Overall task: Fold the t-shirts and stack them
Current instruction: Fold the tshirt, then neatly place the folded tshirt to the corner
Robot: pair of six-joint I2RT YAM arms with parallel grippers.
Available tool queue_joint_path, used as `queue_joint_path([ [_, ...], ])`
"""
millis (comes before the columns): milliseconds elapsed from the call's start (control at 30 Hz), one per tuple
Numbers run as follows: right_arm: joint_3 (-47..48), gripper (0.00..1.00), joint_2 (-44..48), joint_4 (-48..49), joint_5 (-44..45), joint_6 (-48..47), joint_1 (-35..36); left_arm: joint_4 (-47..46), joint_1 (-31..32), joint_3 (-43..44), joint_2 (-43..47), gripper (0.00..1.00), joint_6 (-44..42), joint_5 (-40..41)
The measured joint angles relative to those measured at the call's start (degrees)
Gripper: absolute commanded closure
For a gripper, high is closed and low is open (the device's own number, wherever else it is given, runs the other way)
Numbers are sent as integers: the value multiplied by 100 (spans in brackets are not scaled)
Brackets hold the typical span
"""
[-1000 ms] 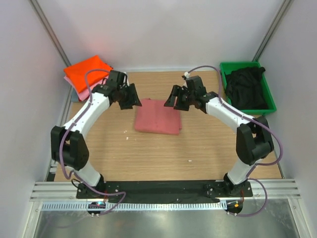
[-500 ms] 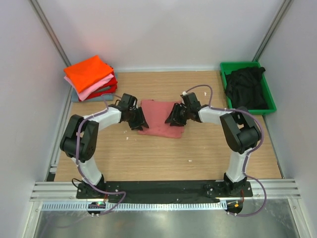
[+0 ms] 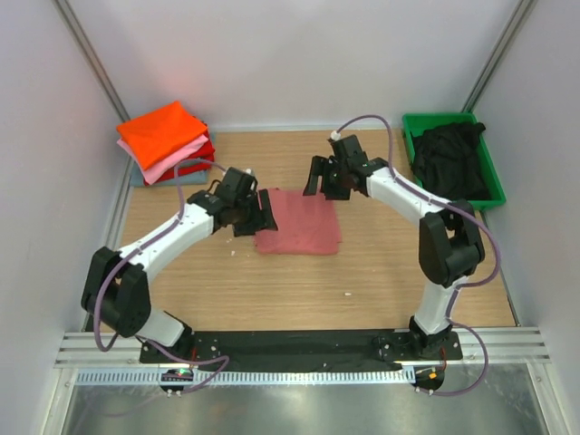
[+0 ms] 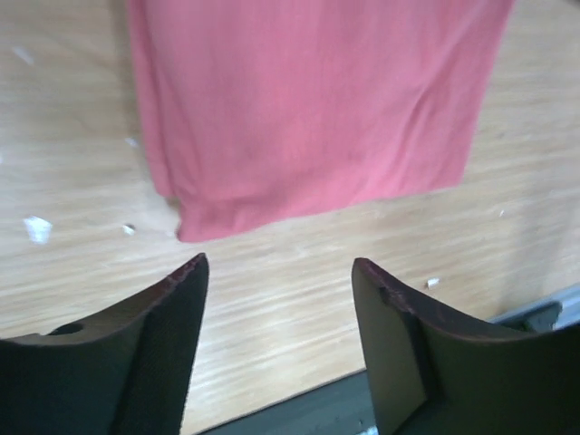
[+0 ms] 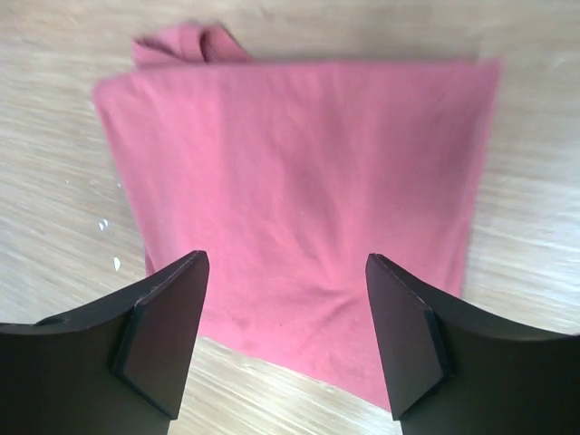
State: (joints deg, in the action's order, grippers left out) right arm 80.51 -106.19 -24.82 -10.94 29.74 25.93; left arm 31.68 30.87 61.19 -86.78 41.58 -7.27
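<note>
My left pincer [image 4: 279, 304] stands spread and empty over bare wood grain at the 9 o'clock edge of the salmon shirt [image 3: 299, 225]. The shirt is a flat, soft, roughly square fold in the middle of the table [image 3: 272, 290], and my right pincer [image 5: 285, 313] hangs just as wide and empty above its far edge, toward 1 o'clock. Farther off at 10 o'clock I see a neat stack [image 3: 163, 143] of folded shirts with orange on top, and at 2 o'clock a crumpled black shirt [image 3: 449, 159] heaped in the green plastic bin [image 3: 497, 186].
</note>
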Motion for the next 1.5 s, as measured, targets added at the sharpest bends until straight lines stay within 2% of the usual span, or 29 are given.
queue_joint_path([
  [67, 46, 21, 249, -94, 149, -129, -2, 160, -83, 243, 251, 30, -57, 286],
  [133, -363, 19, 798, -57, 247, -162, 13, 186, -238, 404, 367, 30, -164, 474],
  [267, -2168, 16, 2450, 247, 203, 33, 245, 140, -750, 446, 192, 29, -310, 496],
  [300, -2649, 13, 2822, 345, 142, 103, 363, 98, -879, 446, 74, 29, -339, 448],
  [333, -3185, 5, 3171, 573, 68, 199, 507, 26, -986, 446, -59, 29, -369, 396],
  [367, -3550, 0, 3377, 688, 15, 280, 608, -66, -1082, 446, -197, 29, -417, 343],
  [567, -5624, 0, 4122, 1729, -358, 890, 1016, -1071, -1414, 411, -1147, 32, -450, -376],
  [767, -6227, 0, 4819, 2811, -487, 1239, 1108, -1947, -1650, 433, -2094, 36, -308, -999],
  [1067, -6701, 0, 4485, 3816, -592, 1445, 1145, -3195, -1716, 588, -2693, 49, 157, -1679],
  [1100, -6699, 0, 4391, 3941, -601, 1445, 1147, -3261, -1687, 562, -2699, 52, 186, -1679],
  [1133, -6693, 0, 4286, 4074, -638, 1449, 1147, -3348, -1644, 509, -2699, 62, 219, -1674],
  [1200, -6666, 0, 4107, 4284, -688, 1447, 1147, -3451, -1510, 417, -2717, 74, 326, -1628],
  [1233, -6653, 0, 4035, 4367, -719, 1449, 1147, -3532, -1427, 365, -2741, 87, 369, -1637],
  [1300, -6642, 0, 3943, 4474, -754, 1447, 1150, -3683, -1259, 299, -2800, 98, 474, -1670],
  [1500, -6673, 0, 3993, 4498, -765, 1440, 1152, -3991, -1027, 267, -2892, 100, 708, -1893],
])
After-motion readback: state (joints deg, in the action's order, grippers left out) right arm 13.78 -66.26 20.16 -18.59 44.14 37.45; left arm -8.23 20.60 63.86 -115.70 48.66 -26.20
